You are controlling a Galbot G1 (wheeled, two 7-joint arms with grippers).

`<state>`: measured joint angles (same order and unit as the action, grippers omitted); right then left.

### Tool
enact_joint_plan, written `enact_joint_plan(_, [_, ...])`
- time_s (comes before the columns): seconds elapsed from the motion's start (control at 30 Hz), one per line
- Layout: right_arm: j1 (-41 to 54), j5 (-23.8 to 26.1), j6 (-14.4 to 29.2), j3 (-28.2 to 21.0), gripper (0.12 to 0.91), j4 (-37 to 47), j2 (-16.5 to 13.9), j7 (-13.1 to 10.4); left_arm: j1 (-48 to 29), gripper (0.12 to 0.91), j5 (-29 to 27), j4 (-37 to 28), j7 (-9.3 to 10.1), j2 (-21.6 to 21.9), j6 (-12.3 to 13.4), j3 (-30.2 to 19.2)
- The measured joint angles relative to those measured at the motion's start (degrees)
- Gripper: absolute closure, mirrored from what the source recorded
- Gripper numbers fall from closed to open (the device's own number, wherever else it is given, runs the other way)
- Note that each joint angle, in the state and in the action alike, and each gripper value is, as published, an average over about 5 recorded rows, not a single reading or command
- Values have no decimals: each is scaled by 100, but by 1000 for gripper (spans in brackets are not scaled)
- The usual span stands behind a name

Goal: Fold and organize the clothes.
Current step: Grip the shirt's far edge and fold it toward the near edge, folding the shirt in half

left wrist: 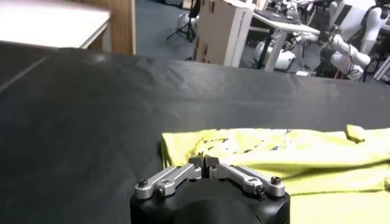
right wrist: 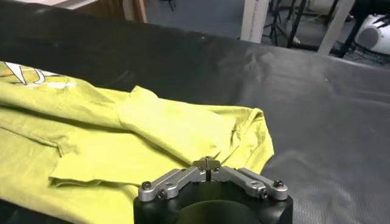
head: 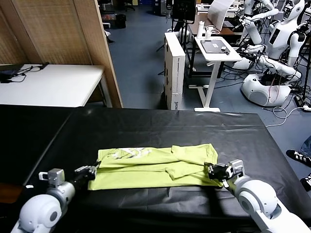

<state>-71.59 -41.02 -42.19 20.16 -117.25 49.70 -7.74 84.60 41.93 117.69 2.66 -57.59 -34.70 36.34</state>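
Note:
The lime T-shirt (head: pixel 150 167) lies on the black table cover (head: pixel 160 128), folded into a long flat strip. My left gripper (head: pixel 93 169) is low at the strip's left end with its fingertips closed on the fabric edge. In the left wrist view the gripper (left wrist: pixel 203 161) sits over the shirt (left wrist: pixel 292 152). My right gripper (head: pixel 210 170) is at the strip's near right corner, also closed on the fabric. In the right wrist view its tips (right wrist: pixel 207 163) rest on the shirt (right wrist: pixel 122 134), with a folded sleeve flap just beyond them.
A white table (head: pixel 48 85) and a wooden screen (head: pixel 58 29) stand beyond the far left. A white box (head: pixel 175 68), a small stand (head: pixel 214 53) and other robots (head: pixel 272 58) are on the floor behind. The table's near edge is under my arms.

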Motion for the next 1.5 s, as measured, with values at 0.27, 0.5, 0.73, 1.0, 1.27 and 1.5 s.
enact_joint_plan(0.27, [-4, -109, 0, 11, 885, -49, 3, -115, 125, 850, -17, -100, 10, 14, 67, 101])
enact_joint_plan(0.5, [-10, -186, 0, 48, 885, -123, 3, -207, 142, 850, 18, -58, 42, -4, 58, 128])
enact_joint_plan(0.73, [-79, -286, 0, 121, 885, -214, -38, -227, 199, 850, 60, 25, 50, -11, 49, 231])
enact_joint_plan(1.0, [-264, -269, 0, 200, 885, -259, -44, -180, 382, 850, 72, 85, 34, -31, 64, 367])
enact_joint_plan(1.27, [-415, -267, -1, 239, 782, -353, -27, -53, 506, 744, -122, 137, 31, -90, -131, 395])
enact_joint_plan(1.5, [-473, -346, -1, 471, 352, -531, -54, 40, 591, 316, -191, 237, 72, -64, -190, 580])
